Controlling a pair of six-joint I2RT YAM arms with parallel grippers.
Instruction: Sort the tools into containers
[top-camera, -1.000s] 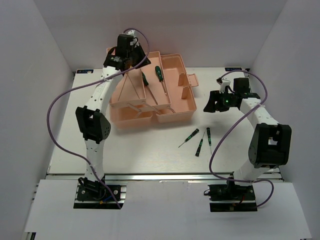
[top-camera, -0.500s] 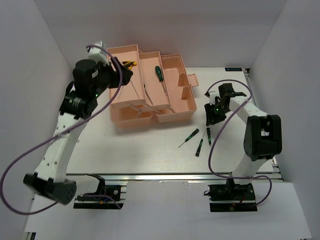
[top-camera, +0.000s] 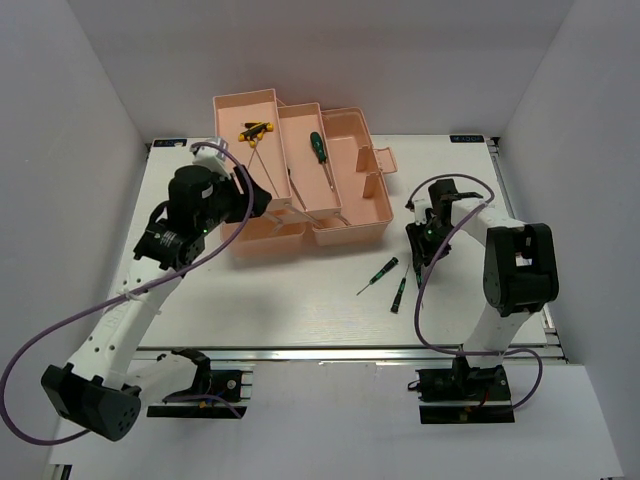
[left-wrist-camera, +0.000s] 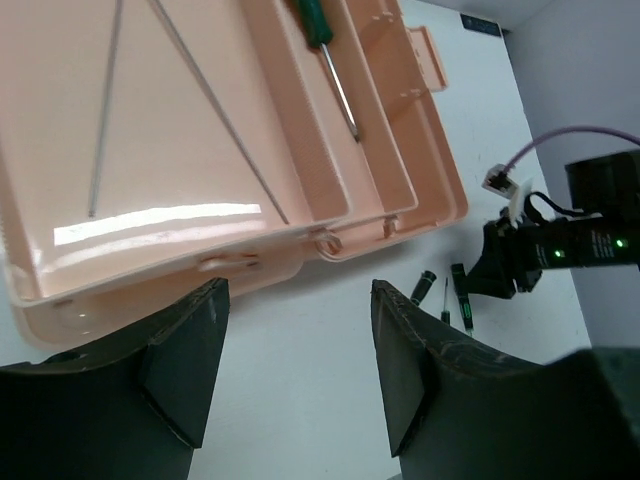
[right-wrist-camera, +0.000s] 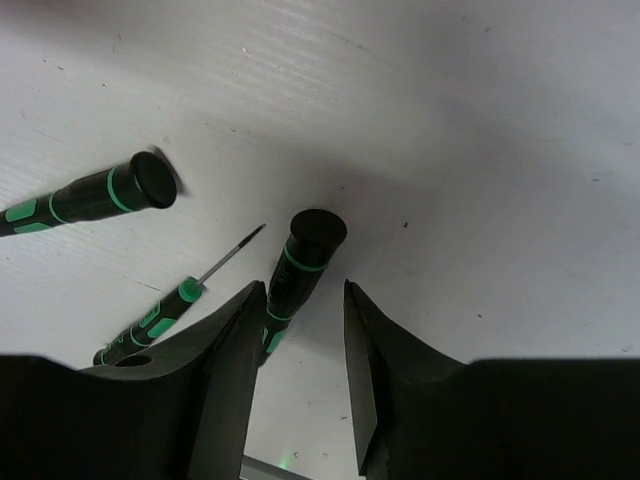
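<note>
The salmon-pink toolbox (top-camera: 350, 215) stands open at the back of the table. Two yellow-and-black handled rods (top-camera: 255, 130) lie in its left tray (left-wrist-camera: 60, 190), and the large green screwdriver (top-camera: 317, 147) lies in the middle tray. Three small green-and-black screwdrivers (top-camera: 378, 275) lie on the table in front of the box. My right gripper (right-wrist-camera: 303, 288) is down over them, open, with one handle (right-wrist-camera: 300, 262) between its jaws against the left finger. My left gripper (left-wrist-camera: 298, 290) hangs open and empty by the box's front left corner.
The toolbox latch (top-camera: 377, 160) sticks out on its right side. Purple cables loop from both arms. The white walls of the enclosure stand close on the left, right and back.
My left gripper opened, left the rods in the back tray and pulled back toward the box's front left. My right gripper came down over the small screwdrivers and narrowed its jaws.
</note>
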